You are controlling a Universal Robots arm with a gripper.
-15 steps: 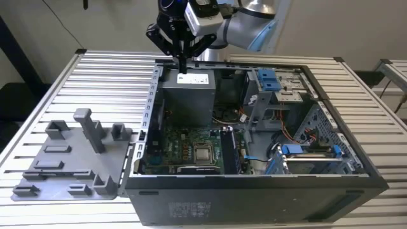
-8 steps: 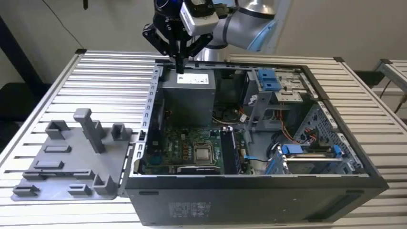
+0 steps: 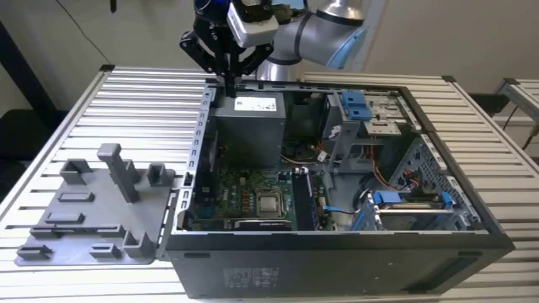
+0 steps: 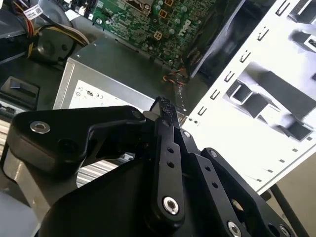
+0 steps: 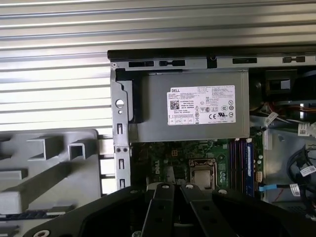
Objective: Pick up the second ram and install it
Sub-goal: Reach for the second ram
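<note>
In the first wrist view a thin dark strip (image 5: 30, 215) lies flat on the grey fixture (image 5: 54, 170); it looks like the second ram, though little of it shows. My gripper (image 3: 228, 81) hangs above the back corner of the open computer case (image 3: 337, 252), over the grey power supply (image 3: 252, 126), well away from the fixture. In the second wrist view the gripper (image 4: 164, 106) has its black fingers (image 4: 168, 143) pressed together, and I see nothing between them. The memory slots (image 5: 240, 163) sit beside the silver processor (image 5: 203, 175) on the green motherboard.
The grey fixture (image 3: 93, 214) with upright posts (image 3: 118, 170) stands at the exterior view's left, against the case wall (image 3: 202, 145). Cables (image 3: 387, 177), blue drive brackets (image 3: 358, 104) and a drive cage fill the case's far side. All of it rests on a slatted metal table (image 3: 135, 95).
</note>
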